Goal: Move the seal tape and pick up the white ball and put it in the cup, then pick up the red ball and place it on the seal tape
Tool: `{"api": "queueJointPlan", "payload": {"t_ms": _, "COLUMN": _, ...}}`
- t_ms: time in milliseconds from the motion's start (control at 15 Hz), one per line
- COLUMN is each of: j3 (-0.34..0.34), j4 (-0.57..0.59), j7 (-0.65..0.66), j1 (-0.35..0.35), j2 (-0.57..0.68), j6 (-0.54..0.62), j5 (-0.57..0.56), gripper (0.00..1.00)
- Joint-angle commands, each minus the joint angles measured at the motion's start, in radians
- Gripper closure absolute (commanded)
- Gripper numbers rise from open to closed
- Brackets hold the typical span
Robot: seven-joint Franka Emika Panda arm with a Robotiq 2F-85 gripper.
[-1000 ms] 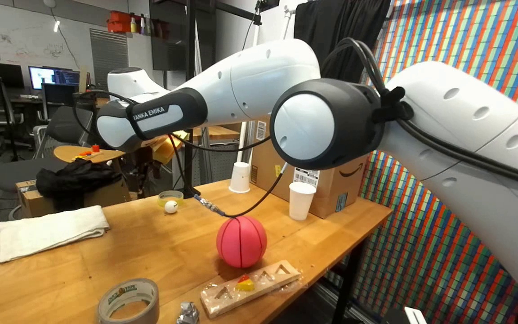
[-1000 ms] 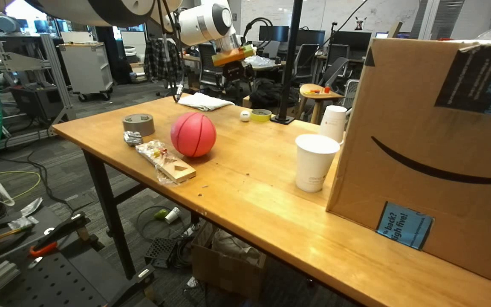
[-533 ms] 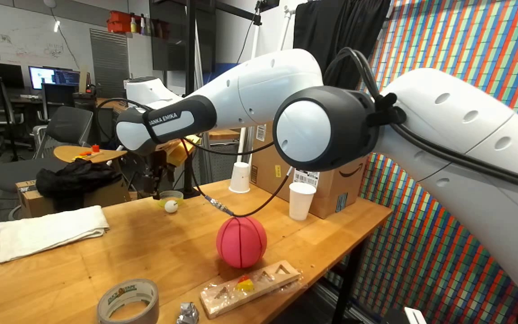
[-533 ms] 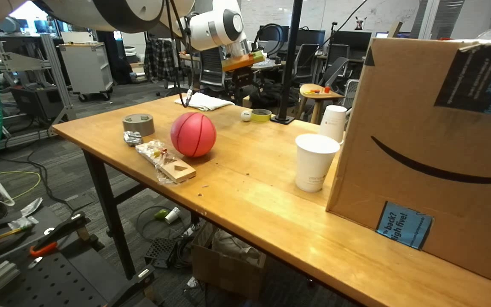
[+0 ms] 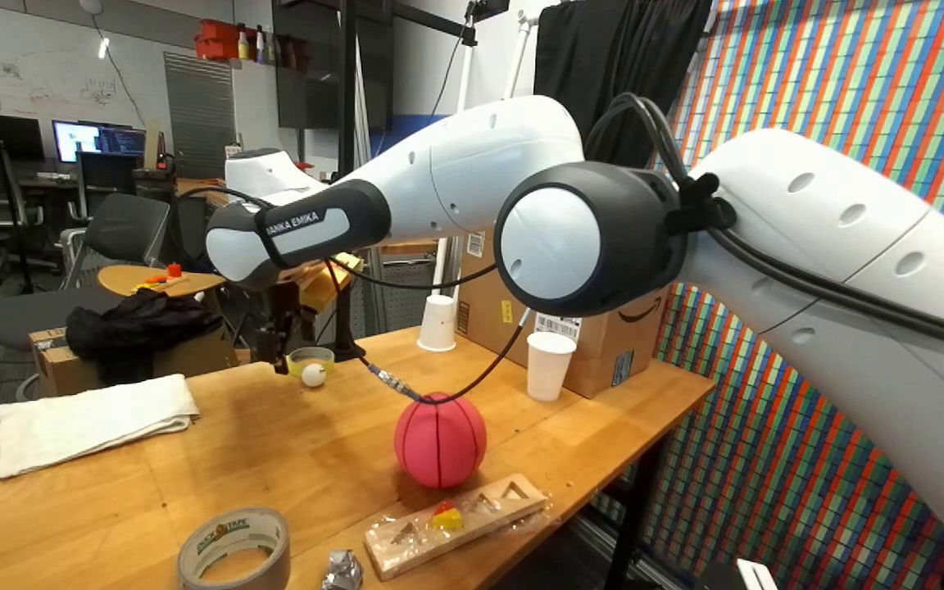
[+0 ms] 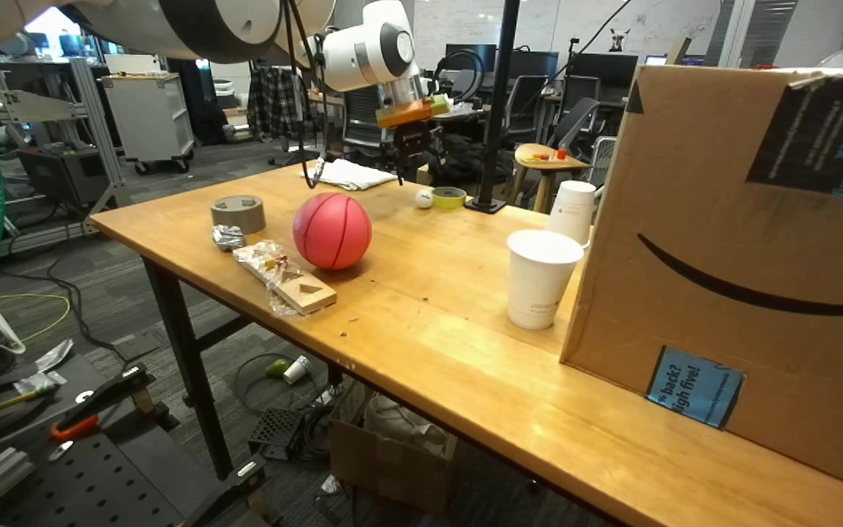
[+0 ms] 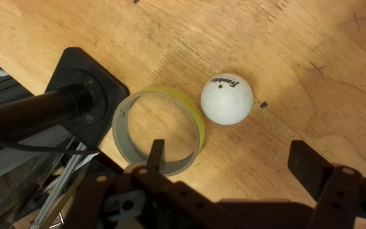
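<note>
In the wrist view the white ball [image 7: 227,99] rests on the table close against a yellow tape ring [image 7: 187,99]; whether they touch I cannot tell. My gripper [image 7: 227,144] hovers over them, its jaws wide apart with nothing held; one fingertip overlaps the ring in that view. The seal tape [image 5: 234,551], a grey roll lying flat, sits at the near end of the table in an exterior view. Beyond it is the red ball [image 5: 440,441], pink-red with dark seams. The cup [image 6: 543,282] stands upright beside the cardboard box; the bottom of its inside is hidden.
A black pole base [image 7: 84,92] stands by the yellow ring at the table edge. An upturned white cup [image 6: 573,211] is by the box [image 6: 721,241]. A wooden puzzle board [image 5: 456,526], a foil lump [image 5: 342,571] and a folded towel [image 5: 91,426] lie around. A cable [image 5: 480,381] dangles over the red ball.
The arm has come down and across, bringing my gripper lower beside the white ball and yellow ring. The white ball has shifted very slightly. The jaws have stayed wide.
</note>
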Motion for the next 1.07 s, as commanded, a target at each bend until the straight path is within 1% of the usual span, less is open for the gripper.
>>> {"api": "queueJointPlan", "payload": {"t_ms": 0, "j3": -0.005, "j4": 0.037, "j7": -0.002, "j1": -0.016, "j2": 0.012, "j6": -0.029, "j5": 0.009, "gripper": 0.0}}
{"api": "queueJointPlan", "payload": {"t_ms": 333, "j3": 0.006, "j4": 0.008, "j7": 0.003, "j1": -0.035, "j2": 0.001, "j6": -0.033, "j5": 0.017, "gripper": 0.0}}
{"api": "queueJointPlan", "payload": {"t_ms": 1000, "j3": 0.012, "j4": -0.007, "j7": 0.008, "j1": -0.035, "j2": 0.013, "j6": -0.035, "j5": 0.013, "gripper": 0.0}}
